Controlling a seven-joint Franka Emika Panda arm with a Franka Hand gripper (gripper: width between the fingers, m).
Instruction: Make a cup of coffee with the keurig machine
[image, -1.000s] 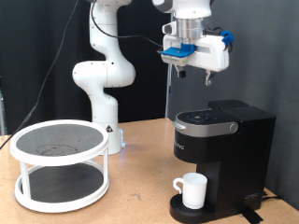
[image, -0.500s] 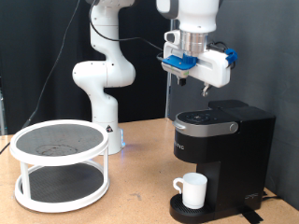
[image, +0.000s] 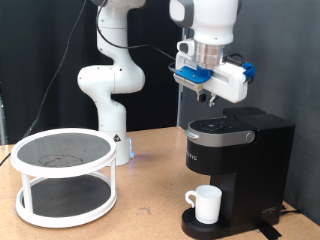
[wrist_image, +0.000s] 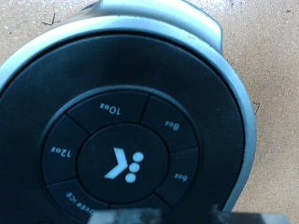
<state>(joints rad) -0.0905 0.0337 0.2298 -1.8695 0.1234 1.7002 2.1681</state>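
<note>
Dark curtain backdrop, wooden desk (image: 150, 215). Keurig machine (image: 235, 150) at exterior view's right, lid down; cup (image: 207, 203) on drip base. Hand (image: 209, 98) poised just above top panel, fingers nearly closed. Risk: off-centre press hits wrong size button (wrist_image: 112, 110).

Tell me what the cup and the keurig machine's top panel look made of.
The cup: likely glazed ceramic, plain white with a soft sheen. The keurig machine: apparently black plastic, matte body; its top panel is smooth dark plastic with printed size labels and a silvery, possibly painted rim.
</note>
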